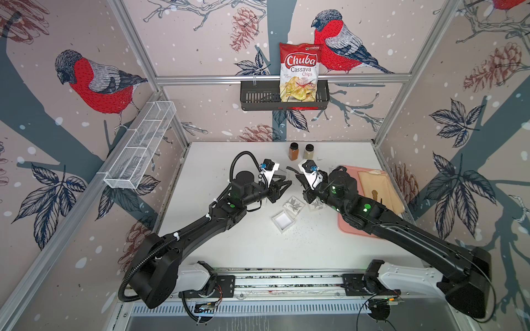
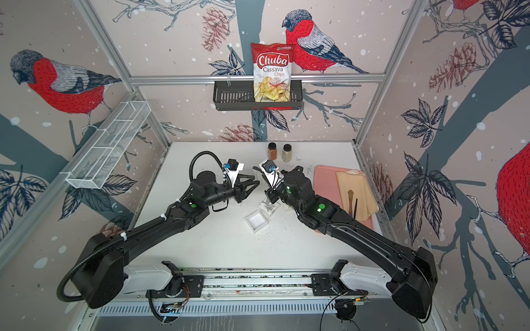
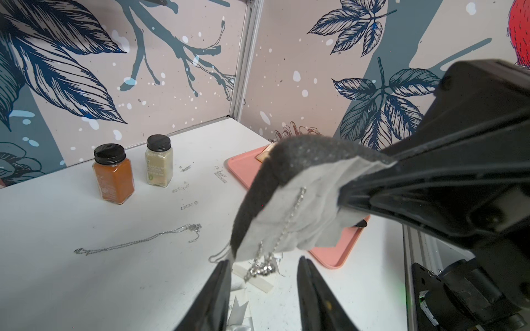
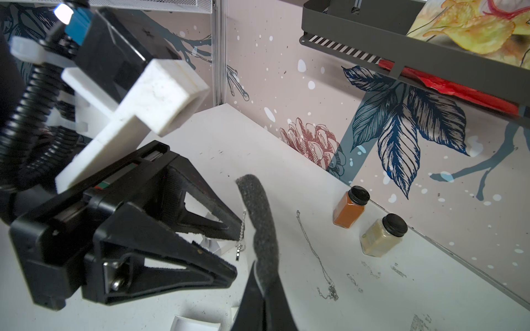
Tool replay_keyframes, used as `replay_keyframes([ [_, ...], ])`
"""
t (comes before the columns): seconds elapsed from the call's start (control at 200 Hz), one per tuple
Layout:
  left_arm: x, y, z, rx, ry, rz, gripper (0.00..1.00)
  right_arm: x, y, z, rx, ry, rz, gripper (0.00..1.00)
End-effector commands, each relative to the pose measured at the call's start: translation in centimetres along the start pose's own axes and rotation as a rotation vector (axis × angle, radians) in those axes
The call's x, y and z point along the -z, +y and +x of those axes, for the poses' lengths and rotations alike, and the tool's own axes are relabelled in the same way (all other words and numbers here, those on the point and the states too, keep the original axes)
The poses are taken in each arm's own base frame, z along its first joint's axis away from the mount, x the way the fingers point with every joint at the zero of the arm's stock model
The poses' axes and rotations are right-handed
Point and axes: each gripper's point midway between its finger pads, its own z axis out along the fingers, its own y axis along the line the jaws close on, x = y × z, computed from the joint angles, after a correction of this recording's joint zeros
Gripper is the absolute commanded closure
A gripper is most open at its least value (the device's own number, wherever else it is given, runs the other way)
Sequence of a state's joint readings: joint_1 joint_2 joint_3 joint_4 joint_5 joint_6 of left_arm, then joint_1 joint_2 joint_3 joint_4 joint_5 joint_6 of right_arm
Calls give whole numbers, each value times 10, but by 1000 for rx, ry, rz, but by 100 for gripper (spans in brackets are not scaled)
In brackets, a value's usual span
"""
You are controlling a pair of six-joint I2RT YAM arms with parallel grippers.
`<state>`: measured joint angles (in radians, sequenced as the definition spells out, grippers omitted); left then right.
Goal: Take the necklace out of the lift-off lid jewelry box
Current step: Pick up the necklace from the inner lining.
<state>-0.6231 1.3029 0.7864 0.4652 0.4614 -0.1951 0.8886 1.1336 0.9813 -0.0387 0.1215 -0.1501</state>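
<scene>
2 grippers meet over the white table (image 3: 86,286). The right gripper (image 4: 263,280) has its 2 fingers (image 3: 415,177) pressed together on 1 edge of 1 foam pad (image 3: 286,160), dark on 1 face and pale grey on the other, and holds it clear of the table. The left gripper (image 3: 262,265) has its 2 fingers (image 3: 218,292) spread, a clear gap between the tips, and they pinch nothing.

2 fine silver chains show. The necklace (image 3: 289,220) runs down the pale face of the pad, out of the box, and its small beaded cluster hangs off the pad's edge right between the left fingertips; whether it touches either tip I cannot tell. The loose chain (image 3: 137,242) lies flat on the table, beyond the left fingertips and to 1 side of them, well apart from the pad.

Further out past that chain stand 2 upright jars with black caps, just beside each other: 1 orange-brown jar (image 3: 113,174) and 1 pale jar (image 3: 159,163). 1 pink tray (image 3: 243,172) lies behind the pad, under the right arm.

In both top views 1 open white box base (image 1: 284,220) sits on the table below both sets of fingertips, empty. White pieces (image 1: 294,205) with grey ribbon bows lie just beside it, partly hidden by the right arm, so their count is unsure.
</scene>
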Motion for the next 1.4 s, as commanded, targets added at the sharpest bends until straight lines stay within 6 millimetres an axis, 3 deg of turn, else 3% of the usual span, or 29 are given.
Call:
replay_keyframes([
  [0.0, -4, -9, -11, -24, -25, 39, 60, 0, 2, -4, -19, -22, -14, 100],
  [0.15, -7, -9, -11, -29, -24, 37, 65, 1, 4, -4, -27, -24, -29, 100],
  [0.28, -9, -8, -12, -29, -21, 30, 79, 3, 3, -5, -30, -31, -31, 100],
  [0.54, -6, -3, -11, -27, -17, -9, 97, 3, -3, 0, -44, -28, -15, 100],
  [0.815, 5, 10, -7, -61, 18, -113, 99, -2, -15, 19, -70, 29, 29, 100],
  [0.991, 12, 30, -6, -67, 18, -239, 100, -1, -15, 25, -96, 36, 16, 100],
  [1.396, 12, 91, -42, -81, -14, -401, 100, 12, 0, 48, -209, 58, -131, 100],
])
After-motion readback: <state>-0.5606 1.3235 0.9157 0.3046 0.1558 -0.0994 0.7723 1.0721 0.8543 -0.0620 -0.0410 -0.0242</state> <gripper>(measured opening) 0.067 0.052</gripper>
